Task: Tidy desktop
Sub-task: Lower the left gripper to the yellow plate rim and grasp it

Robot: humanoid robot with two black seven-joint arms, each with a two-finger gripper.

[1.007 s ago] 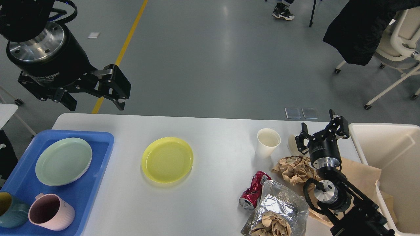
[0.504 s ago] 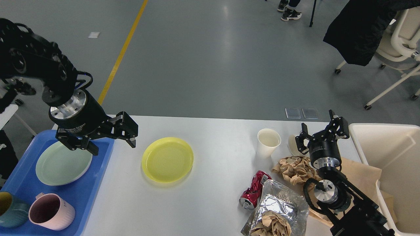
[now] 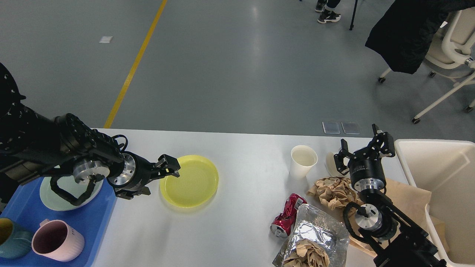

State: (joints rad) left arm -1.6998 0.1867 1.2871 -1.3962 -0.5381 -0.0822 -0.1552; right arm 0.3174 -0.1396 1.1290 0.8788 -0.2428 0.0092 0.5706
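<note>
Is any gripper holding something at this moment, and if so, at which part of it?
Nothing is held. The left gripper is open at the left rim of the yellow plate, not closed on it. The right gripper is open and empty.

The left arm hides part of the green plate (image 3: 55, 198); the teal mug (image 3: 11, 237) and foil bag (image 3: 315, 241) are cut off by the picture's edges.

Beyond the table I see a grey glossy floor (image 3: 237, 66) with a yellow line (image 3: 135, 63) at eleven o'clock; white rolling chair (image 3: 451, 55) draped with a black coat (image 3: 408, 33) at two o'clock; someone's shoes (image 3: 328, 15) at twelve.
</note>
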